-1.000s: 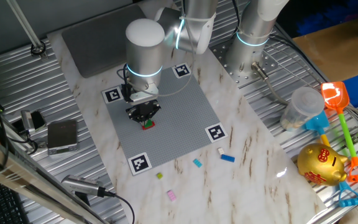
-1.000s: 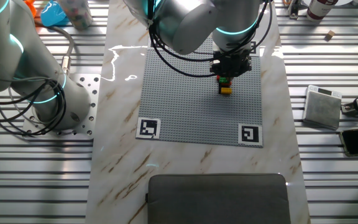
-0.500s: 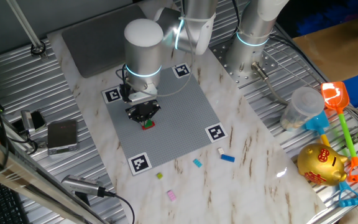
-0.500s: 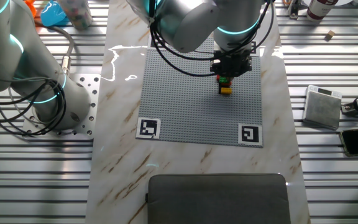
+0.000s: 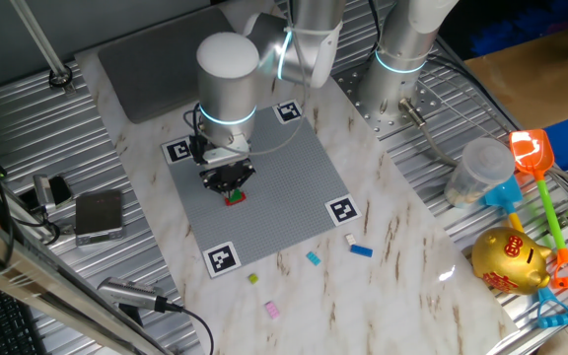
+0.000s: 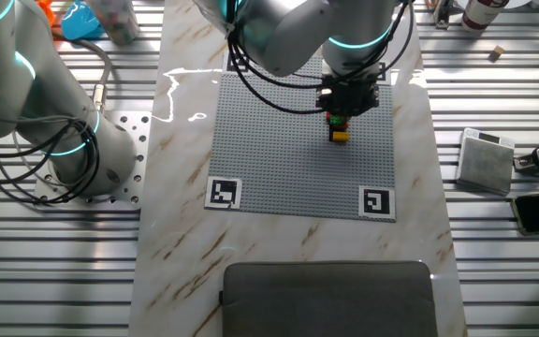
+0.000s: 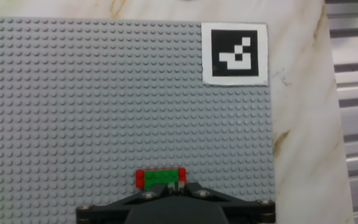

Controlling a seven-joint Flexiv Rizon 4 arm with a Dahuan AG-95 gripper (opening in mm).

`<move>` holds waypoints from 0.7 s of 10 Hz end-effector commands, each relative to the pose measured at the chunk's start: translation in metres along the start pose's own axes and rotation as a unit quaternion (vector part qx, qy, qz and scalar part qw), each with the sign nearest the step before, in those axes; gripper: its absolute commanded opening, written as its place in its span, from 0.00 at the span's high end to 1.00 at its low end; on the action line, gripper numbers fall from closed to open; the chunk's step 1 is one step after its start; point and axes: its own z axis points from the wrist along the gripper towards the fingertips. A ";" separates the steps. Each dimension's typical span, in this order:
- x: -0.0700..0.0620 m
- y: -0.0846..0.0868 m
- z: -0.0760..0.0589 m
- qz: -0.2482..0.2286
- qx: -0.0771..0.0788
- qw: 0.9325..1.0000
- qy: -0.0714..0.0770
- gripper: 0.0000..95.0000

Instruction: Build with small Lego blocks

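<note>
A small stack of Lego blocks point(image 5: 234, 197) stands on the grey studded plate point(image 5: 284, 187). From the hand view its top is a green brick point(image 7: 160, 177) with red ends. The other fixed view shows green over a yellow-orange brick point(image 6: 341, 136). My gripper point(image 7: 178, 185) sits right above the stack, its fingertips pressed together at the green brick's near edge, with nothing visible between them. Loose small blocks lie on the marble off the plate: blue point(image 5: 362, 250), light blue point(image 5: 314, 258), white point(image 5: 350, 239), yellow-green point(image 5: 253, 279) and pink point(image 5: 273, 310).
Black-and-white markers point(image 7: 235, 53) sit at the plate's corners. A second arm's base point(image 5: 394, 89) stands behind the plate. A golden piggy bank point(image 5: 511, 260), toy shovels point(image 5: 540, 168) and a plastic cup point(image 5: 479, 170) lie right; a grey box point(image 5: 99, 214) lies left.
</note>
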 end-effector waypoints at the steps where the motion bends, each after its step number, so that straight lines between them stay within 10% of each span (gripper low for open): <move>1: 0.000 0.003 -0.006 0.002 -0.005 1.000 -0.004 1.00; 7: 0.000 0.004 -0.006 0.007 -0.007 1.000 -0.005 1.00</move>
